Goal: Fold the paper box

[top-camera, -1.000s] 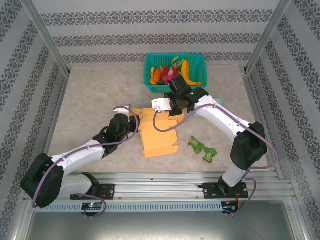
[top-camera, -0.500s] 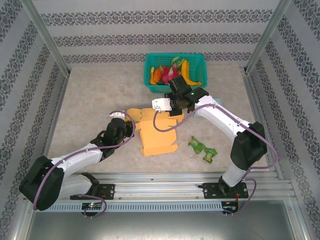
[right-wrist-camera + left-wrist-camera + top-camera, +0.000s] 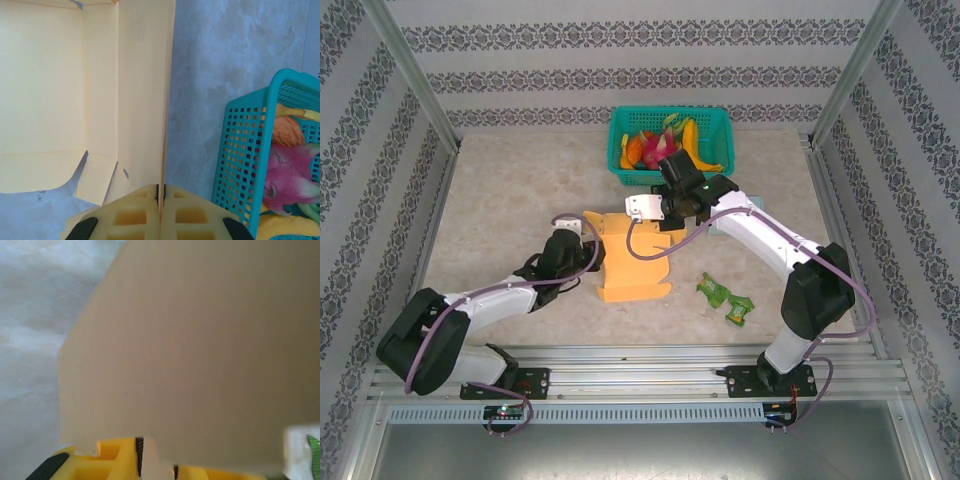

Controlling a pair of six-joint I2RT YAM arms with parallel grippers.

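The orange-tan paper box [image 3: 638, 268] lies half-formed in the middle of the table, its left panel raised. My left gripper [image 3: 588, 243] is at the box's left side. In the left wrist view that panel [image 3: 190, 340] rises close in front of the camera, and a pale flap sits between the narrowly parted jaws of the left gripper [image 3: 157, 472]. My right gripper [image 3: 665, 218] is at the box's far edge. In the right wrist view it [image 3: 161, 195] is shut on a thin upright wall of the box [image 3: 145, 90], with the open inside to the left.
A teal basket [image 3: 620, 165] of fruit stands just behind the box, close to the right gripper, and its mesh wall [image 3: 245, 150] shows in the right wrist view. A green packet [image 3: 725, 297] lies on the table right of the box. Metal rails run along the near edge.
The left gripper has moved down at the box's left side and the left panel has come up. The box now sits squarer. The right gripper has held its place.
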